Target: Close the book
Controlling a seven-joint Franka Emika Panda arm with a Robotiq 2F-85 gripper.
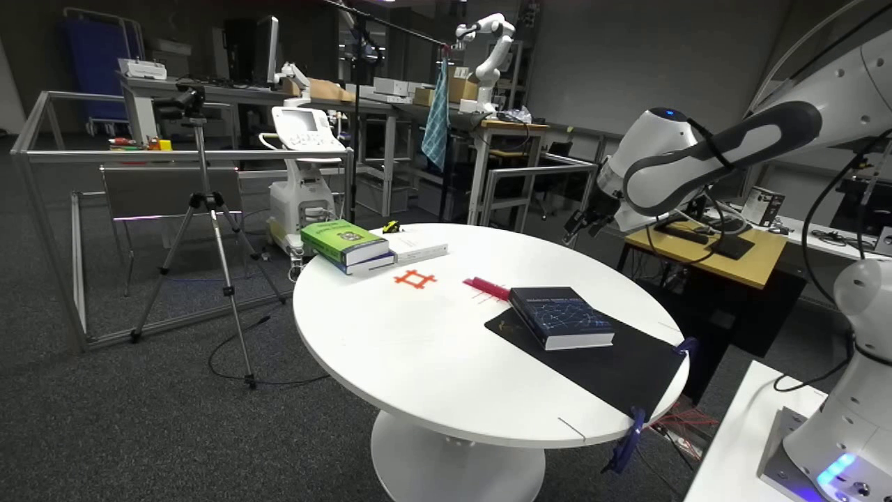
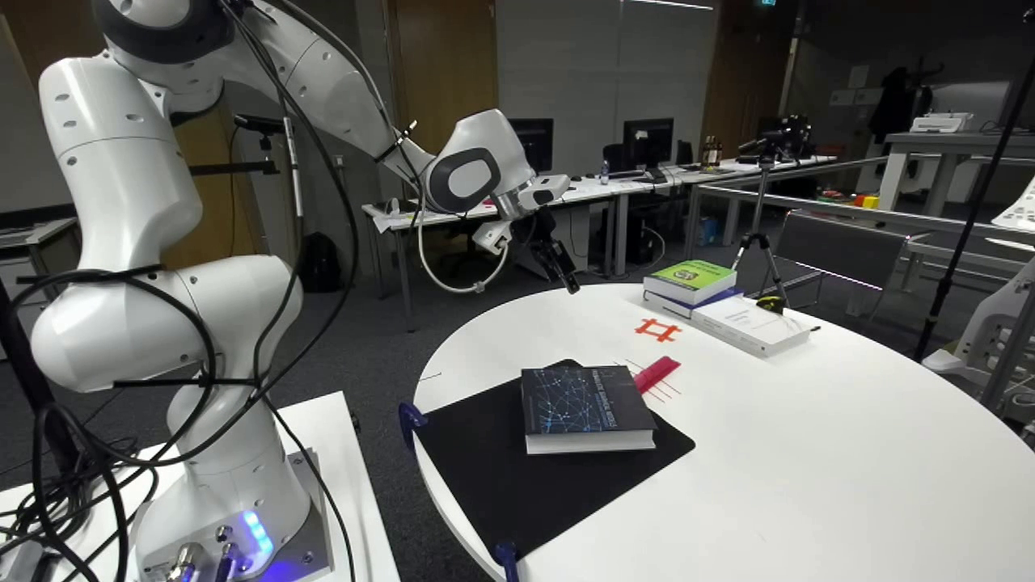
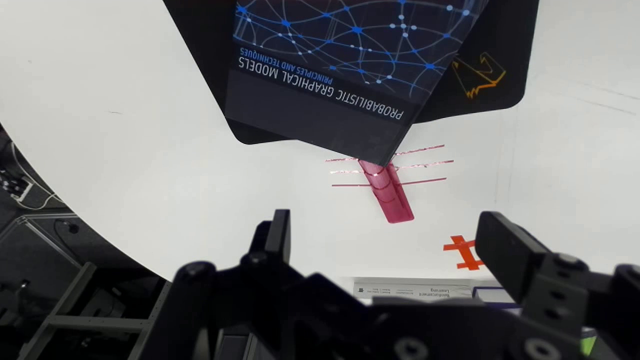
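Observation:
The book [image 1: 559, 312] is thick, with a black cover and a blue network pattern. In both exterior views it lies flat and closed, cover up, on a black mat [image 2: 558, 501]. Its white page edges [image 2: 590, 441] face out on one side. The wrist view has the book [image 3: 320, 90] at the top, cut off by the frame, its title "Probabilistic Graphical Models" upside down. My gripper [image 3: 384, 214] is open, its fingers [image 3: 278, 237] wide apart with nothing held between them. In an exterior view the gripper [image 2: 568, 279] hangs above the table's far side, away from the book.
A pink holder [image 3: 392, 200] is taped down against the book's corner. Orange tape [image 1: 414, 279] marks the white round table [image 1: 390, 362]. A green book [image 1: 345, 240], a blue one under it and a white book [image 2: 756, 323] stand farther off. Blue clamps [image 2: 411, 420] grip the mat's edge.

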